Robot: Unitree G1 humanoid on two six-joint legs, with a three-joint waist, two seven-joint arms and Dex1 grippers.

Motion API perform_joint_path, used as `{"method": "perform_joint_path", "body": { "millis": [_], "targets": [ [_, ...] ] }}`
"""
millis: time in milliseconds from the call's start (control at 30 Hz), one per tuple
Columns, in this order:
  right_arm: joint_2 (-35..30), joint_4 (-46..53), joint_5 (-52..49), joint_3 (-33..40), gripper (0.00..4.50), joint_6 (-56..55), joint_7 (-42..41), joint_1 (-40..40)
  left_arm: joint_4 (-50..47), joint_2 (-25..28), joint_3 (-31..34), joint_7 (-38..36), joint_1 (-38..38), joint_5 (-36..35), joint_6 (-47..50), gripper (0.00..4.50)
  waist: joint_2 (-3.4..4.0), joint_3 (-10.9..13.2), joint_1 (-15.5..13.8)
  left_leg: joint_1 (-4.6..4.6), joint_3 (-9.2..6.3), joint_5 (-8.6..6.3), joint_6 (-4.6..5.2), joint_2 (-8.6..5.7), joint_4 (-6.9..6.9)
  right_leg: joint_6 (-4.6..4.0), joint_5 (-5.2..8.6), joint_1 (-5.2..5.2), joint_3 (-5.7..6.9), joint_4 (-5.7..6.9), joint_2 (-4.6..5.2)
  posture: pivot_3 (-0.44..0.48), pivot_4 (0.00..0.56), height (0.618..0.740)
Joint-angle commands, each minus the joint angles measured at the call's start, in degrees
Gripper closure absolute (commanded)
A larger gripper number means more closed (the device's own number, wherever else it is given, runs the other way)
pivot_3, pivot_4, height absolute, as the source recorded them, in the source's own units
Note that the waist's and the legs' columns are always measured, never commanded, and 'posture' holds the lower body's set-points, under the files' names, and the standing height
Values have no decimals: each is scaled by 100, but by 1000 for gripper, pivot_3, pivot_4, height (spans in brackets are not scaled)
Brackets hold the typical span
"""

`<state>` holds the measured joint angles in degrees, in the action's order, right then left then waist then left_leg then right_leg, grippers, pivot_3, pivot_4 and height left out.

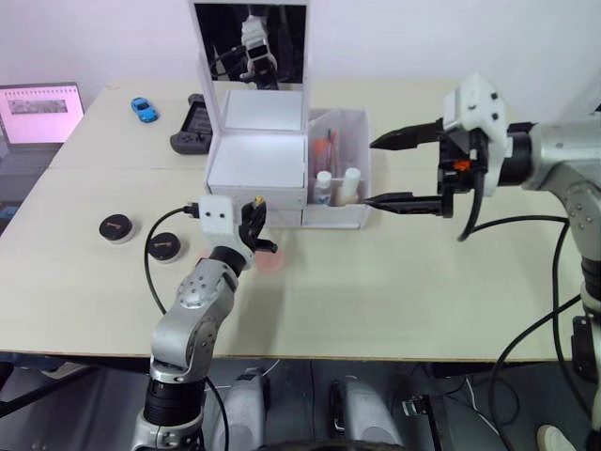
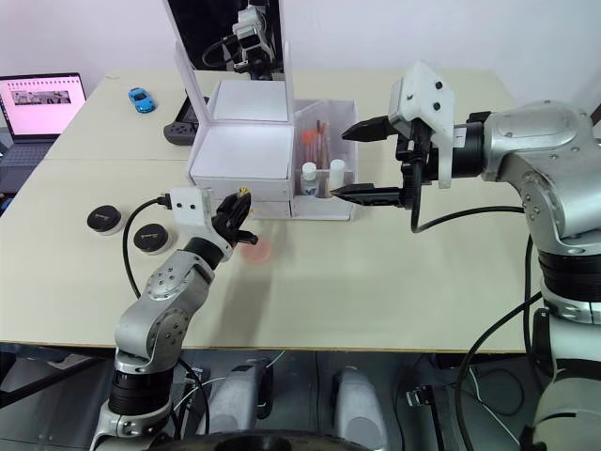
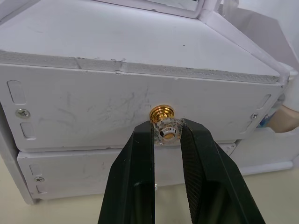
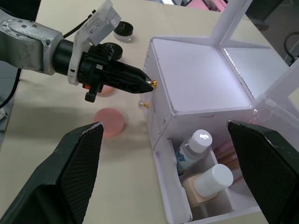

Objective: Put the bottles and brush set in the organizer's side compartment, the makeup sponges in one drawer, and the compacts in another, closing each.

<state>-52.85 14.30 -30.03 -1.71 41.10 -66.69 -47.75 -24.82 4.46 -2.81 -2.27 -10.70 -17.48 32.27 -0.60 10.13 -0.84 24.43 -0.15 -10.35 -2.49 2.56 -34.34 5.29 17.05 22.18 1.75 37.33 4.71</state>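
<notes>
The white organizer point(image 1: 258, 160) stands mid-table with its mirror lid point(image 1: 252, 42) raised. Its side compartment point(image 1: 349, 122) holds two white-capped bottles point(image 4: 196, 142) and the pink-handled brush set point(image 1: 331, 146). My left gripper point(image 3: 166, 130) is shut on the gold knob point(image 3: 162, 114) of the upper drawer point(image 3: 93, 107), whose front sits flush. My right gripper point(image 1: 370, 172) hangs open just right of the side compartment, holding nothing. A pink makeup sponge point(image 4: 110, 122) lies on the table in front of the drawers, another is partly hidden behind my left arm. Two black compacts point(image 1: 117, 227) point(image 1: 165, 246) lie to the left.
A laptop point(image 1: 38, 113) sits at the far left edge. A blue toy car point(image 1: 144, 109) and a black controller point(image 1: 191, 122) lie to the left of the organizer, toward the back of the table. The lower drawer point(image 3: 70, 172) is shut beneath the upper one.
</notes>
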Motion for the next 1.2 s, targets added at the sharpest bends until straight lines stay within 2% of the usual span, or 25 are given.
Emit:
{"method": "perform_joint_path", "body": {
  "millis": [33, 367, 667, 1033, 1067, 1200],
  "targets": [
    [-12, 86, 31, 72, 0, -109, 31, -137, -458, 56, -97, -184, 100, -33, -71, 4228, 0, 0, 7, 0, 0, 0, 0, 0, 0, 0, 0, 0, 0, 0, 0, 0, 150, 740],
    [220, 38, 70, -29, 0, -225, 50, -32, -1879, 522, 47, -499, 1051, -684, 750, 4228, 0, 0, 1, 0, 2, 0, 0, 4, 3, -2, 1, 1, -1, -1, 0, 0, 150, 740],
    [476, -172, 63, -237, 0, -348, -100, -117, -3027, 828, 346, -358, 1901, -1300, 1530, 4229, 0, 0, 6, 0, 1, -1, 1, 6, 3, -5, 1, 3, -1, -2, -1, 0, 150, 740],
    [671, -439, 166, -360, 0, -518, -204, -280, -3380, 832, 563, -169, 1941, -1827, 1972, 4229, 0, 0, 6, 0, 1, -1, 1, 6, 1, -12, 2, 1, -1, -4, -1, 0, 150, 740],
    [676, -468, 172, -352, 0, -525, -223, -302, -3417, 841, 654, -186, 1928, -1984, 2004, 3180, 0, 0, 5, 0, 1, -1, 1, 6, 1, -13, 2, 1, -1, -4, -1, 0, 150, 740],
    [648, -588, 96, -255, 0, -514, -326, -392, -3517, 1243, 1354, -444, 2239, -2564, 1789, 1363, 0, 0, 19, -1, 1, -1, 1, 7, 1, -17, 4, 2, -2, -4, -2, 0, 150, 740]
  ]
}}
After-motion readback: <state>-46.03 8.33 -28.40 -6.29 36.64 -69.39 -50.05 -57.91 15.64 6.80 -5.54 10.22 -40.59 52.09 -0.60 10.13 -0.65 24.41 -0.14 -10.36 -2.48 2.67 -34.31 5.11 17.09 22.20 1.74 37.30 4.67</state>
